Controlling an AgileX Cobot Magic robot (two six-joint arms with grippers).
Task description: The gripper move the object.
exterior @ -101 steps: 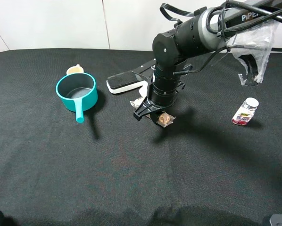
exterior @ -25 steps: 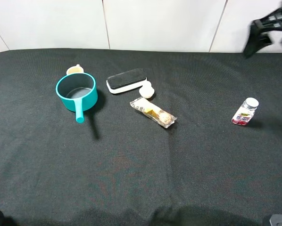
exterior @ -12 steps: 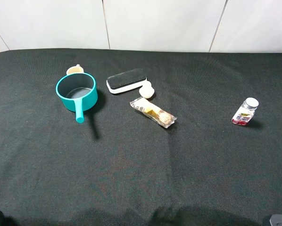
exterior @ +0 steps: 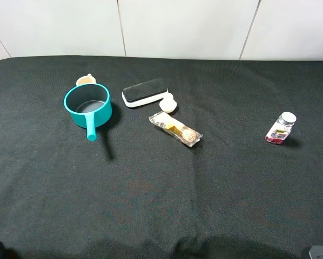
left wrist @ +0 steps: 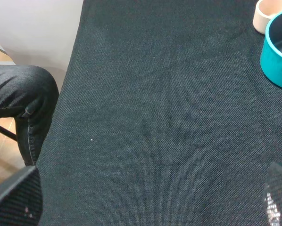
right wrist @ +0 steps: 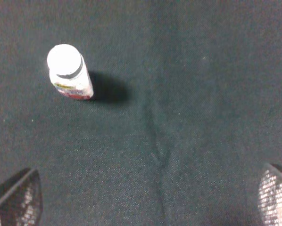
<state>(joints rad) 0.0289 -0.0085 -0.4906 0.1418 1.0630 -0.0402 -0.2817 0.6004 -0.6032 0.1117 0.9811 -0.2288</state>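
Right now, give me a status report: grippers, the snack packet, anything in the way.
Right gripper open, empty, above the small bottle. Left gripper open over bare cloth. Snack packet lying free beside the eraser. Nothing on top of it.

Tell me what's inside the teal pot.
The teal pot looks empty, showing only a dark bare bottom; its near wall hides a strip of the floor. A small beige cup stands just behind it.
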